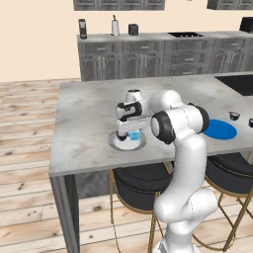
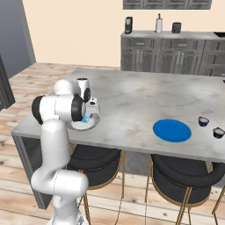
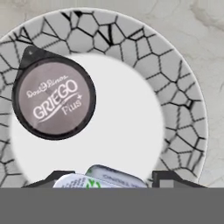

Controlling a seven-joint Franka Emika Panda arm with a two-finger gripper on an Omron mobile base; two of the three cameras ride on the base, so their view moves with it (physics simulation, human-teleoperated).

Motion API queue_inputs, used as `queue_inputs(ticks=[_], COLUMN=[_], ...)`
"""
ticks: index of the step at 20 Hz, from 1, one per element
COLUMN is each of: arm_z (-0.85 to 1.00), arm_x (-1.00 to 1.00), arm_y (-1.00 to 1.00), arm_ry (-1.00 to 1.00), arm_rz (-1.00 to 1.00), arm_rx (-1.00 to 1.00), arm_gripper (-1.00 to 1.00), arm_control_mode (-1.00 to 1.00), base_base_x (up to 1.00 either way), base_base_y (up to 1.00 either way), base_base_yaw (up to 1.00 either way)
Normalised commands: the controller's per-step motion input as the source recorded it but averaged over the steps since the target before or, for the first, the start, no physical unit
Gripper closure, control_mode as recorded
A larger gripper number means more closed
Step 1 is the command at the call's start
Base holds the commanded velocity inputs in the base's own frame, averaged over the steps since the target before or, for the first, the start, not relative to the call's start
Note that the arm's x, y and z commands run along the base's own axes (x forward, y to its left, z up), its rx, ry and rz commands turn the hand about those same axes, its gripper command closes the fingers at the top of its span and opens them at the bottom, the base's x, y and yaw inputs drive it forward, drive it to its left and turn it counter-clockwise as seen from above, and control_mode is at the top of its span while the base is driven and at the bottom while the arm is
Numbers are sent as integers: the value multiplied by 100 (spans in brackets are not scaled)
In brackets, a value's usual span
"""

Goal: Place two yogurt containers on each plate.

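Yogurt containers are split between two spots on the grey marble island (image 1: 84,118). One dark cup with a pale "Griego Plus" lid (image 3: 54,98) sits on the white plate with the grey crackle rim (image 3: 175,83), partly over the rim on the upper left of the hand view. The light blue cup (image 1: 134,135) is between the fingers of the gripper (image 1: 133,132), low over that same plate (image 1: 114,145) near the island's front edge; in the hand view its printed top (image 3: 100,179) shows at the bottom between the two dark fingertips (image 3: 168,178). The jaws stand close on either side of the cup and appear closed on it; whether the cup's base touches the plate I cannot tell.

Bright blue plate (image 2: 172,130) lies well apart along the same front edge and carries no cup. Two more dark cups (image 2: 203,121) (image 2: 218,132) stand on the counter just beyond it, near each other and off the plate.

Dark round stools (image 2: 184,173) with gold legs sit under the island's front overhang.
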Motion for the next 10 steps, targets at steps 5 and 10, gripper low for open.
queue_inputs(ticks=[5,10], arm_z=[-11,-13], arm_x=[0,-4], arm_y=[-5,-17], arm_ry=[0,0], arm_rz=[0,0], arm_rx=[0,0], arm_gripper=[100,100], arm_control_mode=[-100,-100], base_base_x=[0,0], base_base_y=[0,0], base_base_yaw=[0,0])
